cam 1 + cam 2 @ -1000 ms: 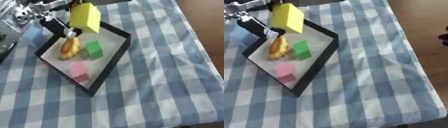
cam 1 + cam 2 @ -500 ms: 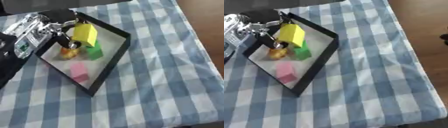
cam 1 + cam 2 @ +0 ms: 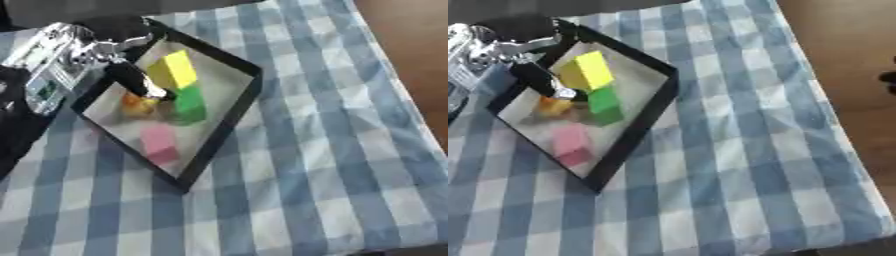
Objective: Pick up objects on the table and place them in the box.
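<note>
A black-rimmed box [image 3: 224, 124] lies askew on the checked cloth at upper left. Inside it are a yellow block [image 3: 172, 70], a green block [image 3: 189, 102] just in front of it, a pink block [image 3: 159, 143] nearer me and a small orange thing [image 3: 135, 103]. My left hand [image 3: 59, 64], silver and black, hangs over the box's left rim. One dark straight finger [image 3: 136, 82] reaches down beside the yellow block's left edge, its tip by the orange thing. The yellow block rests in the box, tilted against the green one. My right hand does not show.
The blue-and-white checked cloth [image 3: 737, 165] covers the table to its right edge, with brown floor [image 3: 842, 45] beyond. A dark object [image 3: 888, 77] shows at the right edge on the floor. A black arm part [image 3: 17, 130] fills the left edge.
The left hand has come down from above the box's far corner with the yellow block, which now rests inside beside the green block. The camera has stayed in place.
</note>
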You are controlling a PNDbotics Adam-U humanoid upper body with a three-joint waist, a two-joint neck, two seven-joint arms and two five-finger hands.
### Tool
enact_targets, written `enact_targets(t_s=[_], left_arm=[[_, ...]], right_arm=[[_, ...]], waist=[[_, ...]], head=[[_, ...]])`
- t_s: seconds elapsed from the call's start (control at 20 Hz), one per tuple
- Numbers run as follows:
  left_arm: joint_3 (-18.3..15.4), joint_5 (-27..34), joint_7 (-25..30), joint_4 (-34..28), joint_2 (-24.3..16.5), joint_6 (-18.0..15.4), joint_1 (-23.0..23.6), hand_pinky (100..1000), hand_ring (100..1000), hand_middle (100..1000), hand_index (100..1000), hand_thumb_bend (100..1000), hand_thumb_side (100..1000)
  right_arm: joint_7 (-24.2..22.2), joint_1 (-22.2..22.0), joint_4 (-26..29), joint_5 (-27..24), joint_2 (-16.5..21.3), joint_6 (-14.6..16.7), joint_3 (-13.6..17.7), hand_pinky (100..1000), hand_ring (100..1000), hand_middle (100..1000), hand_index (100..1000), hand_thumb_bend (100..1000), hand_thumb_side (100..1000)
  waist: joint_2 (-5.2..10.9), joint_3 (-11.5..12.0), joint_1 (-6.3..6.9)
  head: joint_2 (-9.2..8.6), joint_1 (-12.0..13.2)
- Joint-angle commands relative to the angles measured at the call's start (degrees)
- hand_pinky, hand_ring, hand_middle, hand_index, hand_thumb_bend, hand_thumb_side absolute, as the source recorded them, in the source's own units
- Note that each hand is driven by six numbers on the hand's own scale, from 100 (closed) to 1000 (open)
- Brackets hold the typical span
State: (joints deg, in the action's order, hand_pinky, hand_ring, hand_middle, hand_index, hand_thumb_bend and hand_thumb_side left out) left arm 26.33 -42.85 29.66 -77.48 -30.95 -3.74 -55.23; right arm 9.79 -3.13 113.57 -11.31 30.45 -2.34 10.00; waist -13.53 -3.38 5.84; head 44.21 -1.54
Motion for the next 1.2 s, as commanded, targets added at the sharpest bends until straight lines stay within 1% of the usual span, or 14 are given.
enact_targets(t_s=[0.05,0.15,0.2,0.3,0.4,0.55,0.65,0.8,0.95,1.05,1.1,1.15,1.2], left_arm=[[-2.33,0.78,-1.61,-3.43,-1.61,2.23,-0.85,901,883,827,942,362,425],[-3.18,2.60,-2.24,-5.27,-2.36,3.36,-0.49,887,872,819,925,242,445],[-3.76,3.94,-2.39,-6.27,-3.03,3.97,-0.25,882,869,818,915,193,435],[-5.28,6.72,-2.60,-8.21,-4.99,5.37,0.26,874,866,818,901,164,413],[-6.88,8.98,-2.24,-9.46,-7.59,6.46,0.89,873,869,826,898,154,424],[-8.96,11.26,-0.57,-9.81,-11.49,7.11,2.01,877,874,835,903,170,428],[-10.08,12.42,0.80,-9.30,-13.35,6.13,2.75,880,878,841,907,178,430],[-11.51,12.98,2.24,-7.56,-15.45,3.69,3.50,888,886,850,912,217,446],[-12.57,12.97,3.29,-5.00,-16.78,2.18,4.17,887,886,848,912,211,455],[-12.84,13.06,4.20,-3.26,-17.26,1.19,4.43,892,891,852,915,253,414],[-12.97,13.10,4.82,-2.54,-17.45,0.26,4.55,893,892,852,916,260,398],[-13.16,13.46,5.30,-1.95,-17.54,-1.07,4.66,894,893,852,921,283,311],[-13.40,13.87,5.71,-1.33,-17.68,-2.58,4.76,895,894,852,921,286,305]], right_arm=[[0.13,-0.12,1.02,0.45,0.56,-0.17,0.36,878,817,614,797,100,734],[0.21,-0.22,1.02,0.47,0.62,-0.07,0.39,878,817,614,797,100,730],[0.25,-0.29,1.02,0.49,0.69,0.02,0.42,878,817,614,797,100,728],[0.34,-0.44,1.02,0.52,0.81,0.23,0.51,878,817,614,797,100,727],[0.48,-0.63,1.02,0.54,0.89,0.38,0.63,878,817,614,797,100,727],[0.74,-0.91,1.02,0.64,0.92,0.51,0.81,877,817,614,797,100,728],[0.86,-1.05,1.02,0.70,0.89,0.55,0.85,877,817,614,797,100,727],[0.94,-1.21,1.02,0.82,0.86,0.77,0.86,877,817,613,797,100,725],[1.07,-1.44,1.02,1.07,0.71,0.86,0.89,877,817,613,797,100,727],[1.12,-1.52,1.02,1.28,0.61,0.84,0.86,877,816,613,796,100,728],[1.13,-1.51,1.02,1.35,0.58,0.84,0.84,877,816,613,796,100,728],[1.13,-1.54,1.02,1.44,0.54,0.86,0.81,877,816,613,796,100,727],[1.14,-1.60,1.02,1.55,0.50,0.88,0.80,877,816,613,796,100,727]], waist=[[1.02,0.15,0.08],[1.09,0.21,0.03],[1.13,0.27,0.02],[1.20,0.43,0.05],[1.27,0.64,0.11],[1.32,0.93,0.15],[1.32,1.02,0.06],[1.31,1.02,-0.14],[1.19,1.00,-0.28],[1.10,0.99,-0.29],[1.05,0.94,-0.30],[1.00,0.87,-0.34],[0.95,0.79,-0.37]], head=[[-0.09,0.14],[-0.09,0.09],[-0.09,0.04],[-0.09,-0.05],[-0.09,-0.23],[-0.09,-0.57],[-0.09,-0.65],[-0.09,-0.50],[-0.09,-0.19],[-0.09,0.05],[-0.09,0.18],[-0.09,0.25],[-0.09,0.25]])
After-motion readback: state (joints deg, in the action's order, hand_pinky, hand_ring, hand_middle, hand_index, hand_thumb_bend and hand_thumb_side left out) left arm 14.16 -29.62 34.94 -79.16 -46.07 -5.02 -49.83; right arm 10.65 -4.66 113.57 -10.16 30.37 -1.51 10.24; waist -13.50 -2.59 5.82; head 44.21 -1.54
